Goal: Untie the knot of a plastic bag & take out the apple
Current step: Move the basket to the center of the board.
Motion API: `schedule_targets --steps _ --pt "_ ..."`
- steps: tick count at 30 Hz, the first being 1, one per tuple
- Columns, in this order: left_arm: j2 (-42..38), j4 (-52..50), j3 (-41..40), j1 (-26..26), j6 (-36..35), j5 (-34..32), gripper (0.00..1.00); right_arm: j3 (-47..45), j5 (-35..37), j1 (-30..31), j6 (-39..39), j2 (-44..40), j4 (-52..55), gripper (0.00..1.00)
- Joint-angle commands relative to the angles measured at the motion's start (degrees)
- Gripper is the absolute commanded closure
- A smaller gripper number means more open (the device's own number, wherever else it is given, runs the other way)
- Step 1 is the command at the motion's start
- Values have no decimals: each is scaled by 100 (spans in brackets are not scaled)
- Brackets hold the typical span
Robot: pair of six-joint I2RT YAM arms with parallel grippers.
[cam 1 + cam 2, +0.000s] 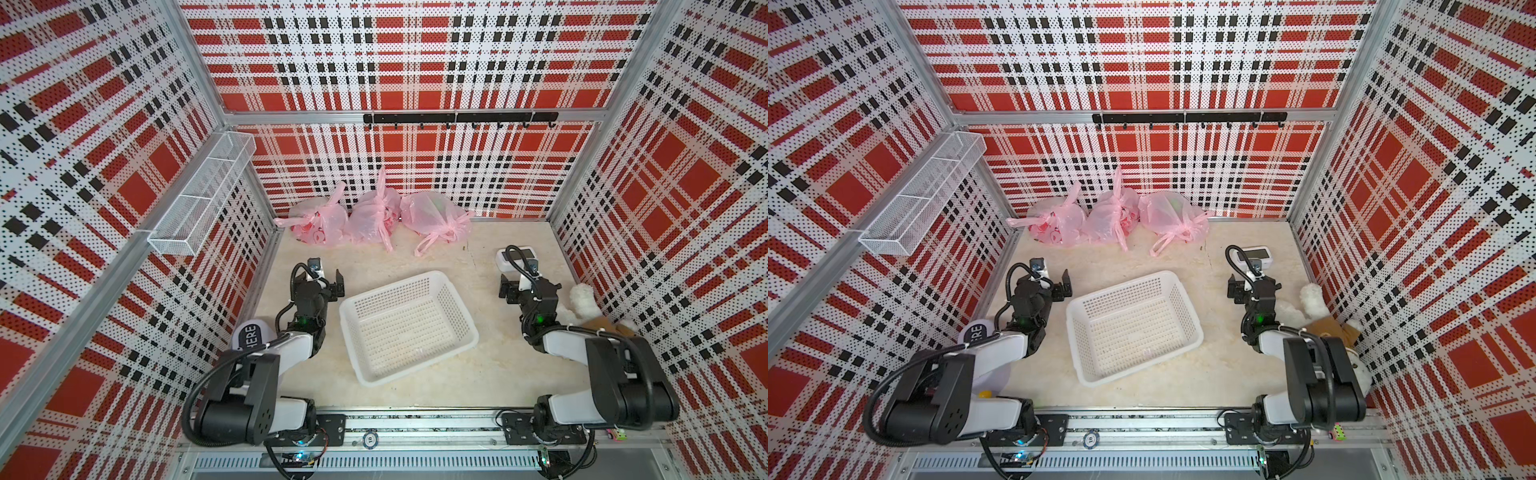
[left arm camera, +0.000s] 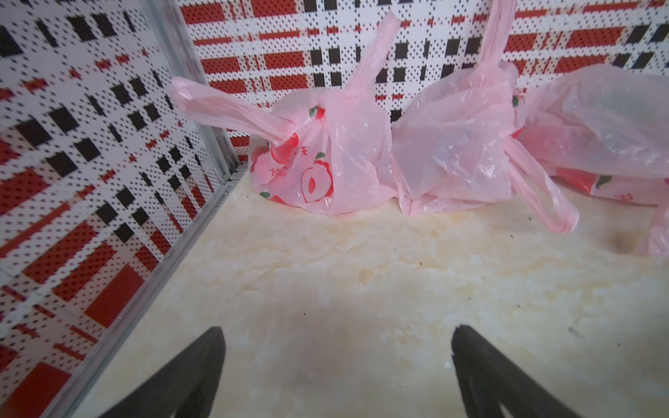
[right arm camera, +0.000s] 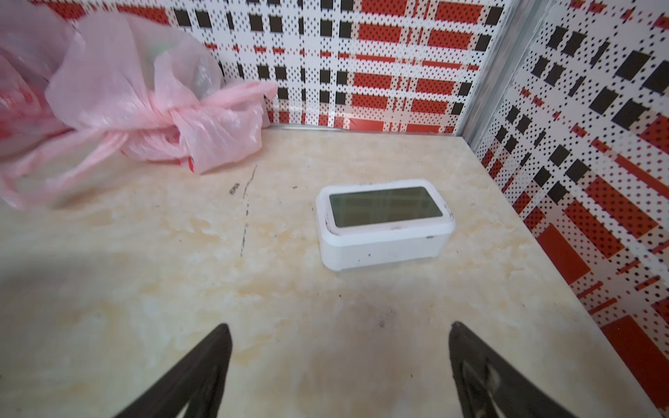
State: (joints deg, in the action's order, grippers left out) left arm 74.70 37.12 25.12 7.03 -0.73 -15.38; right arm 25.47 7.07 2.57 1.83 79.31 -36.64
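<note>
Hovering above bench [image 2: 362, 271] | left end effector [image 2: 336, 329] stood spread, empty, bags [image 2: 452, 144] ahead | right end effector [image 3: 340, 325] stood spread, empty, clock [image 3: 383, 224] ahead

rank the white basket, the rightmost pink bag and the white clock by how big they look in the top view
1. white basket, clearly the largest.
2. rightmost pink bag; it sits farther back, which may shrink it.
3. white clock, the smallest, and only partly visible.
</note>
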Motion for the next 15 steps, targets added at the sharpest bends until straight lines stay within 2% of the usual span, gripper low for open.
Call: schedule_targets --steps 1,3,5,7,11,13,15 --pt "-828 -2242 817 -49 1038 -484 1 854 -20 70 -384 -602 1934 12" --pt "-1112 -3477 1401 -250 1558 -143 1 1246 13 217 -545 -759 2764 15" --pt "-1271 -4577 2001 -400 1679 568 1 1570 -92 416 -732 -874 3486 17" --pt "-1303 -5579 2565 -212 1680 1183 1 1835 -280 668 -906 -925 4113 18" --pt "-1134 -6869 3055 925 1678 1725 2 2152 -899 1134 -1300 -777 5088 23" --pt "-936 -7131 3027 1634 2085 1923 13 2270 -1119 1406 -1476 -610 5473 25" --pt "-754 -7210 2935 2321 2368 1820 21 2309 -1334 1662 -1583 -477 5660 26"
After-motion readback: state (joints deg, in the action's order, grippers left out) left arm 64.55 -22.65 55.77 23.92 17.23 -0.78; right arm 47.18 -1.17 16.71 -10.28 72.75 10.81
